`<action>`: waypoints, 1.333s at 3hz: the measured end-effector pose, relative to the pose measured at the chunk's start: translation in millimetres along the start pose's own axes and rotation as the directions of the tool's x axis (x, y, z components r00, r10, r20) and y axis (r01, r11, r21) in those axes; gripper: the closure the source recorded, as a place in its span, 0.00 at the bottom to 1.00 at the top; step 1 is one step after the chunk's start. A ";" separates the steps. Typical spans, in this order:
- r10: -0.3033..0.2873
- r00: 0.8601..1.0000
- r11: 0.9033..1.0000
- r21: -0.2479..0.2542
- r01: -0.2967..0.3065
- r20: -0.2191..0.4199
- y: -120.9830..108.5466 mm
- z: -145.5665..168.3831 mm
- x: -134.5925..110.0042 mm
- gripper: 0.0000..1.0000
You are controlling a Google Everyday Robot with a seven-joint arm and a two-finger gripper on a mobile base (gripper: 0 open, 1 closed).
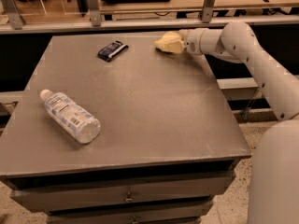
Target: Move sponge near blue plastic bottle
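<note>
- The blue plastic bottle lies on its side at the front left of the table. Its white cap is turned to the far left and its base to the near right.
- A small dark snack wrapper is seen at the far middle, well apart from the bottle.
- The sponge is found at the far right of the table, right at the tip of the gripper. From there the bottle lies well apart, diagonally toward the near left.
- The gripper is held low and pointed leftward. Whether it is clamped on the sponge or only touching it cannot be told.
- The arm is reached in from the right, with the forearm roughly level and the rest sloped down to the base.
- A long diagonal carry is judged to be called for, ended beside the bottle's flank.
</note>
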State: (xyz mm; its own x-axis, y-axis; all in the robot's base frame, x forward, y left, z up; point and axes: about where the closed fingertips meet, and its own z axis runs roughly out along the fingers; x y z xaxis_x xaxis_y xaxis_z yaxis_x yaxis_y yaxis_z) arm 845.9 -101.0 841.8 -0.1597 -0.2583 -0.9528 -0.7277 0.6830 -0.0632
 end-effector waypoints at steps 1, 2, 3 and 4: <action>-0.003 1.000 1.000 -0.005 0.003 -0.003 -0.4 0.2 1.2 0.60; -0.003 1.000 1.000 -0.026 0.003 0.007 1.8 0.4 -0.3 0.80; 0.002 0.999 0.998 -0.056 0.000 0.035 6.6 -0.7 -9.1 1.00; 0.007 0.995 0.997 -0.081 0.001 0.097 8.1 -13.8 -28.4 1.00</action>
State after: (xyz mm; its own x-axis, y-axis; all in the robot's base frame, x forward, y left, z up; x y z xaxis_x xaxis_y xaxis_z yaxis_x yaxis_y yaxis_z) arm 835.3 -97.5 872.5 -0.0992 -0.1858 -0.9776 -0.7791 0.6256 -0.0398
